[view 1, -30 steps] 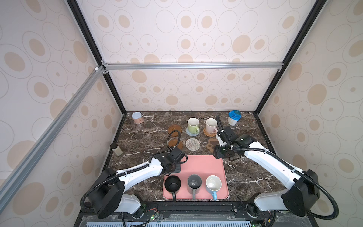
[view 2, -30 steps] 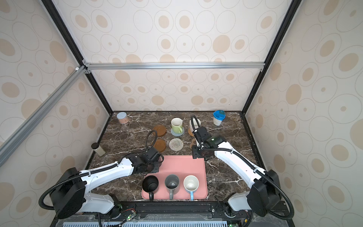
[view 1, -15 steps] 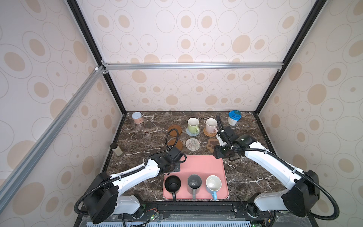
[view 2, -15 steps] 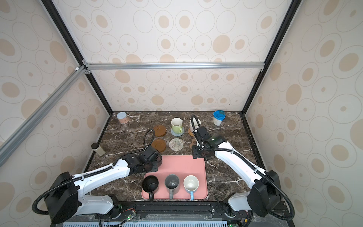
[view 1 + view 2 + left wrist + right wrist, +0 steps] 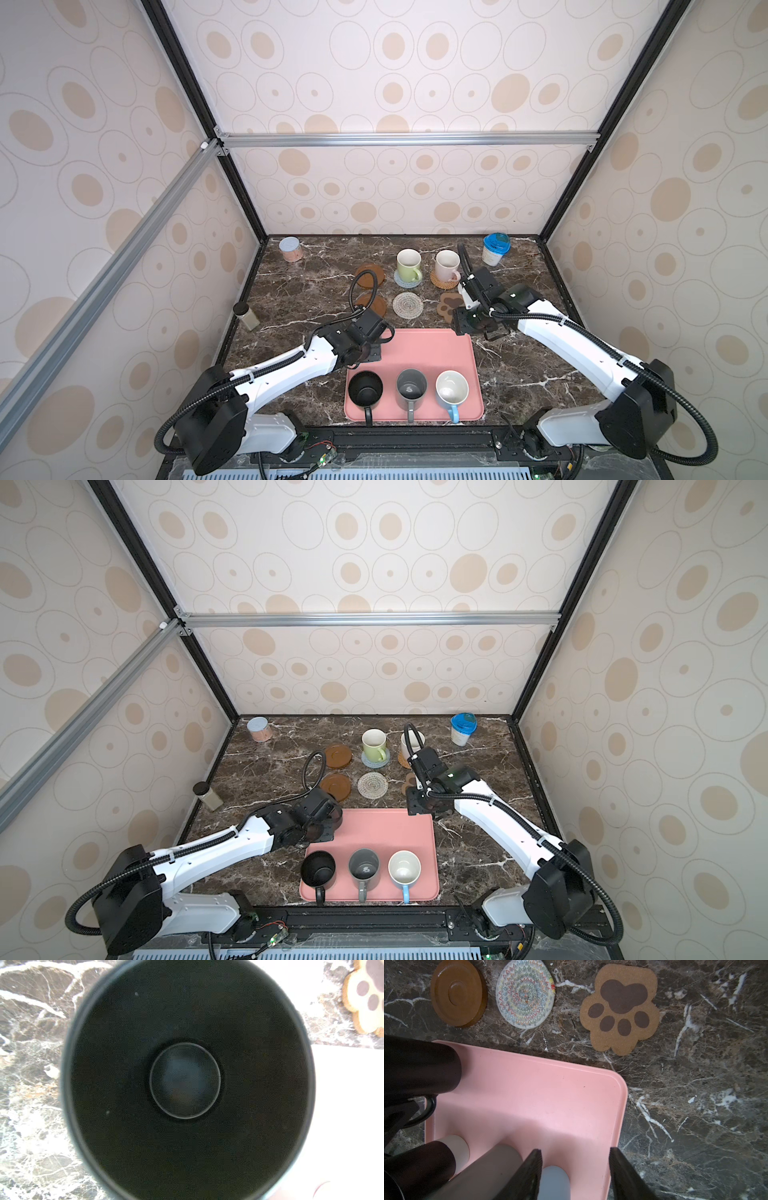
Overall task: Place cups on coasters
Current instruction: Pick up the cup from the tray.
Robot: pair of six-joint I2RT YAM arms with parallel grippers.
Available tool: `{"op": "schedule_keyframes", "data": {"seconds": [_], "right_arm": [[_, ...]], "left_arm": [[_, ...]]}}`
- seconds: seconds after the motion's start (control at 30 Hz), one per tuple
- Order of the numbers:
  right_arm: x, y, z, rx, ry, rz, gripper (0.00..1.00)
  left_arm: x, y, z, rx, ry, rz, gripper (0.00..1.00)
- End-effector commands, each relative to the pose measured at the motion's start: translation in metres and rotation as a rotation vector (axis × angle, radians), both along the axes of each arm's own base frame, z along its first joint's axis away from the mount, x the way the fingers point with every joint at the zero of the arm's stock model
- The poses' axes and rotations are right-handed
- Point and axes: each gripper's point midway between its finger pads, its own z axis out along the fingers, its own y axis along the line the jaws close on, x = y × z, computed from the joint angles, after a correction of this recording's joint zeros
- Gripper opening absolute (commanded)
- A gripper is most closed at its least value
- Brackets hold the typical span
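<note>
Left gripper (image 5: 369,352) is clamping shut on the held black mug (image 5: 185,1080), gripping it at the handle side; the exact contact is hiding behind the wrist. That mug is sitting mouth up over the far left corner of the pink tray (image 5: 432,353), partly out over the marble table (image 5: 299,299). Can't tell if its base is touching.

Right gripper (image 5: 574,1150) is hovering near the tray's far right corner, jaws spread apart and gripping nothing.

Three mugs are standing in a row along the tray's near edge, handles pointing at that edge: second black mug (image 5: 365,388), grey mug (image 5: 411,388), light blue mug (image 5: 451,388).

Green mug (image 5: 408,262) is standing on the blue-grey crochet coaster (image 5: 405,284). Just beside it, pink mug (image 5: 446,262) is standing on the orange rattan coaster (image 5: 440,284).

Four coasters are lying uncovered: far brown disc (image 5: 338,756), near brown disc (image 5: 336,785), whitish woven round (image 5: 407,305), paw coaster (image 5: 619,1009).

Pinkish can (image 5: 289,249) and white tub (image 5: 494,251) with a blue lid are sitting at the back corners. Small bottle (image 5: 246,316) is standing by the left wall.
</note>
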Motion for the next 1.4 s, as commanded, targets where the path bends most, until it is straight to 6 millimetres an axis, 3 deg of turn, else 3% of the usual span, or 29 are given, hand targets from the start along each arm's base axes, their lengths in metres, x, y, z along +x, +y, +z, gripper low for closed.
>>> {"op": "schedule_keyframes", "data": {"seconds": [0.0, 0.37, 0.67, 0.9, 1.37], "right_arm": [[-0.005, -0.004, 0.0, -0.014, 0.003, -0.01, 0.56], [-0.006, -0.005, 0.001, -0.012, -0.004, -0.009, 0.56], [-0.009, -0.008, 0.003, -0.012, -0.016, -0.003, 0.56], [-0.013, -0.01, 0.004, -0.018, -0.025, 0.018, 0.56], [-0.02, -0.003, -0.003, 0.005, -0.003, 0.096, 0.56]], "left_arm": [[0.025, -0.003, 0.044, -0.037, -0.145, 0.039, 0.1], [0.042, 0.0, 0.067, -0.009, -0.225, 0.083, 0.1], [0.072, 0.002, 0.079, -0.009, -0.283, 0.171, 0.1], [0.108, 0.008, 0.079, 0.001, -0.29, 0.244, 0.1], [0.194, -0.005, 0.074, 0.007, -0.303, 0.346, 0.09]]}}
